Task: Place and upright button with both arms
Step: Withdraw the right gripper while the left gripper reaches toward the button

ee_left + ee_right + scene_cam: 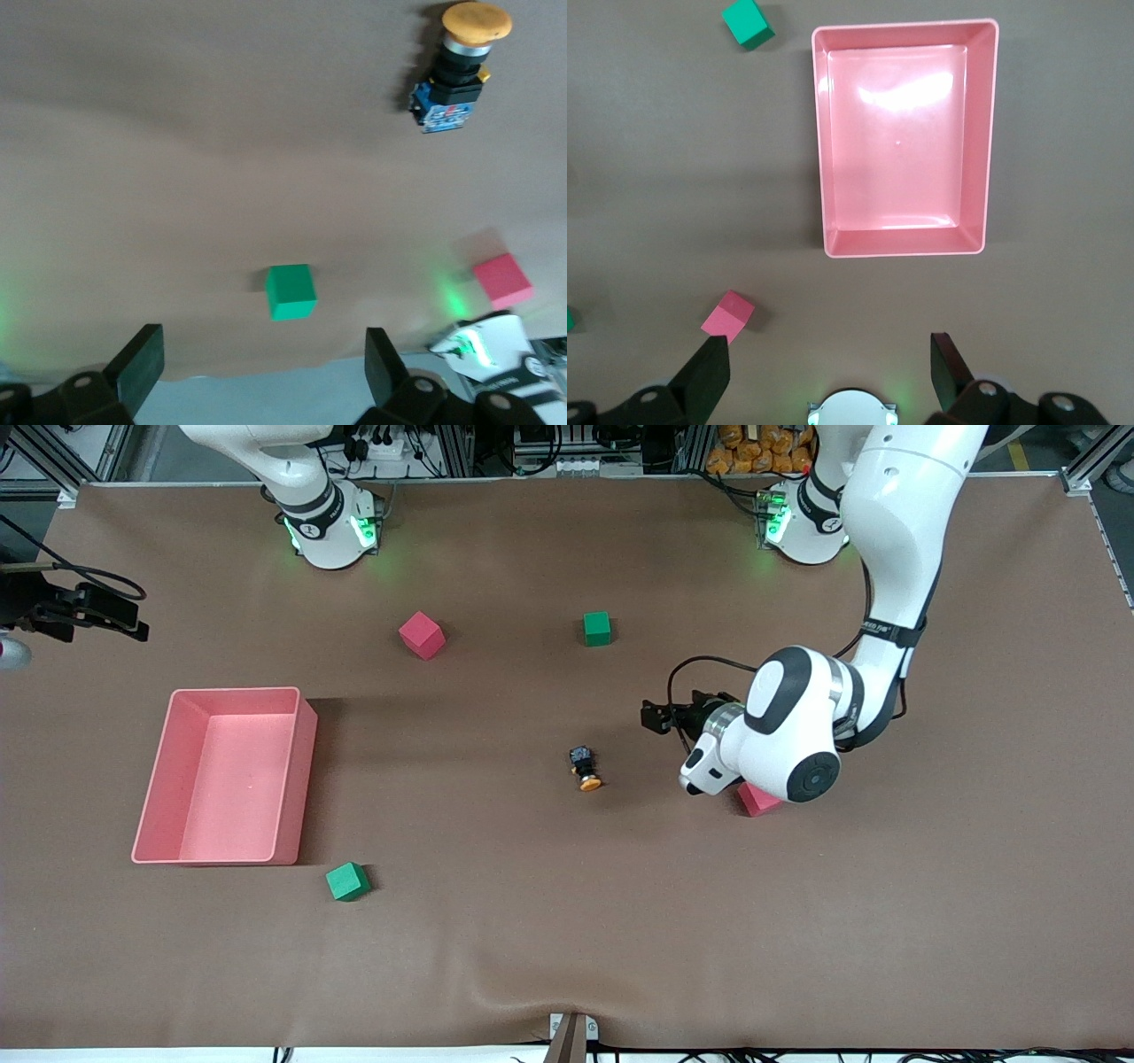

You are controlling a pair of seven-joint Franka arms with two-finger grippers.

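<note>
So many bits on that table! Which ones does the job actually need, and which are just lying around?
Needed:
- small orange-capped push button, lying on its side
- left gripper, open, near it
- right gripper, open, waiting

Lying about:
- pink plastic tray
- red foam cubes
- green foam cubes

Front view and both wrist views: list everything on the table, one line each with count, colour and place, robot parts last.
button: one, orange cap on a dark body, lying on its side mid-table, toward the left arm's end.
red cubes: two; one near the right arm's base, one partly hidden under the left arm.
green cubes: two; one between the bases, one just nearer the front camera than the tray.
tray: one, pink, empty, toward the right arm's end.
table cover: one, brown.
left hand: one, black, open, in the air beside the button.
right hand: one, black, open, held high over the table near its base, looking down on the tray.
</note>
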